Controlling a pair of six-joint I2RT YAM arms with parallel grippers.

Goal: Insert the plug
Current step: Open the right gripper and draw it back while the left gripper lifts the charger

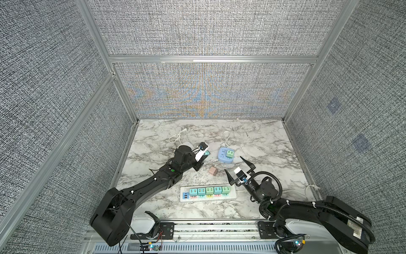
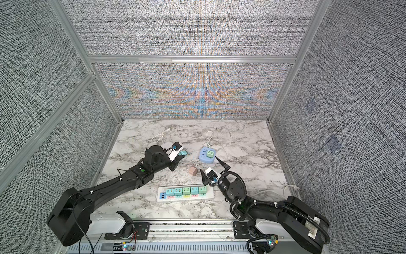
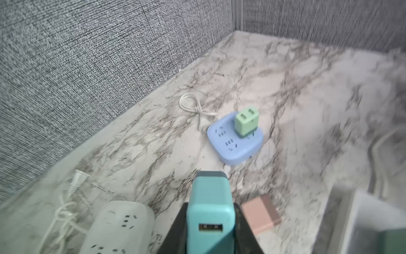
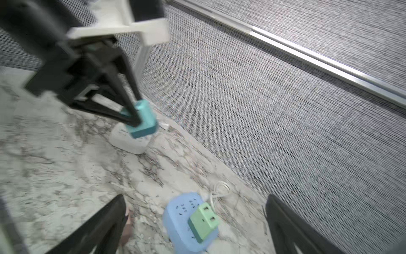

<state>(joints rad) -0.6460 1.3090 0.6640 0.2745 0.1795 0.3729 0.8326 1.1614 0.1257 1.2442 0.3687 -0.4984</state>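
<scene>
One-armed, clamping the teal plug (image 4: 146, 123) in the left gripper (image 4: 131, 119), aiming its long axis at the blue socket hub ahead, toward the table's (image 1: 263, 143) far right corner; holding the right gripper (image 1: 233, 163) wide, empty, farther off.

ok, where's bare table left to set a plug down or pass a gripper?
Free: the right side of the marble table, between the blue socket hub and the right wall; also the front band nearer than the white power strip. Crowded: the middle, where the pink plug lies near the left gripper, shut on the teal plug, and the open right gripper.
</scene>
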